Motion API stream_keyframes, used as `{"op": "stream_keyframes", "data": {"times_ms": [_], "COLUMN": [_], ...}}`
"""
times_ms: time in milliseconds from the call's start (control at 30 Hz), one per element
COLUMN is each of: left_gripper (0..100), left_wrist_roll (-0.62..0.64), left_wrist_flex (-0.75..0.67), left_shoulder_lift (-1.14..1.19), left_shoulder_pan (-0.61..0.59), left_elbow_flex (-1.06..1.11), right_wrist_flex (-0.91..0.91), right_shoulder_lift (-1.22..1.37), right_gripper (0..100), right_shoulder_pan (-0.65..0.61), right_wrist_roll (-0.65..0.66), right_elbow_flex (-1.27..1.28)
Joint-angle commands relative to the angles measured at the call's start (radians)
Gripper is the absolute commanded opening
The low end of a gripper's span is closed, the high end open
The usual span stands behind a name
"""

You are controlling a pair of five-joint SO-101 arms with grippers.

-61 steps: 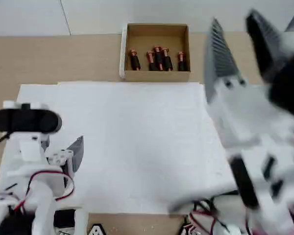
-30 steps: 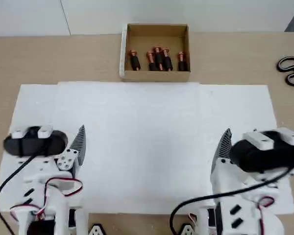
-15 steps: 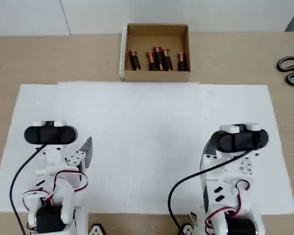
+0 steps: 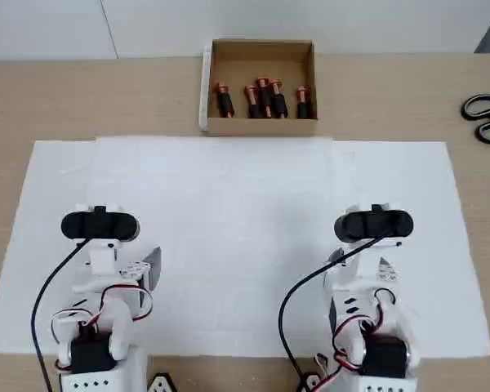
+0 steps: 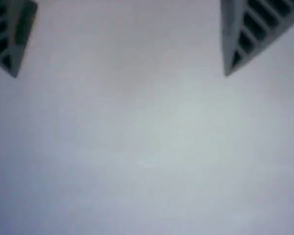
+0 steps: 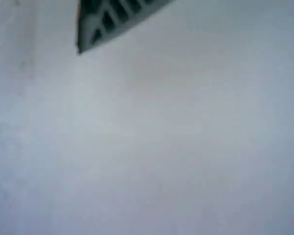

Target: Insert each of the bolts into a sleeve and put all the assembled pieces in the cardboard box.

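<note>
The cardboard box stands at the far middle of the table. Inside it lie several copper bolts in black sleeves, side by side. My left gripper is open with nothing between its ribbed fingers, low over the white sheet. In the high view it sits folded back at the front left. My right gripper is tucked under its arm at the front right, also just above the sheet. Both are far from the box.
A pair of scissors lies on the wooden table at the far right edge. The white sheet covers the middle of the table between the arms and the box.
Both arms have drawn back toward the front edge and folded down. The right arm came from high near the camera down to its base.
</note>
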Motion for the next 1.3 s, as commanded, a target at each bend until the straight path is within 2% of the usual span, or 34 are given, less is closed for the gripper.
{"op": "stream_keyframes", "data": {"times_ms": [0, 233, 1267], "left_gripper": [26, 26, 26], "left_wrist_roll": [0.005, 0.005, 0.005], "left_wrist_flex": [-0.025, -0.025, -0.025], "left_shoulder_lift": [-0.009, -0.009, -0.009], "left_shoulder_pan": [-0.002, -0.002, -0.002], "left_elbow_flex": [-0.002, -0.002, -0.002], "right_wrist_flex": [-0.021, -0.074, -0.081], "right_shoulder_lift": [-0.005, -0.005, -0.005], "right_gripper": [18.5, 18.5, 18.5], "right_shoulder_pan": [0.002, 0.001, 0.002], "right_wrist_roll": [-0.009, -0.008, -0.011], "right_elbow_flex": [0.041, 0.13, 0.132]}}
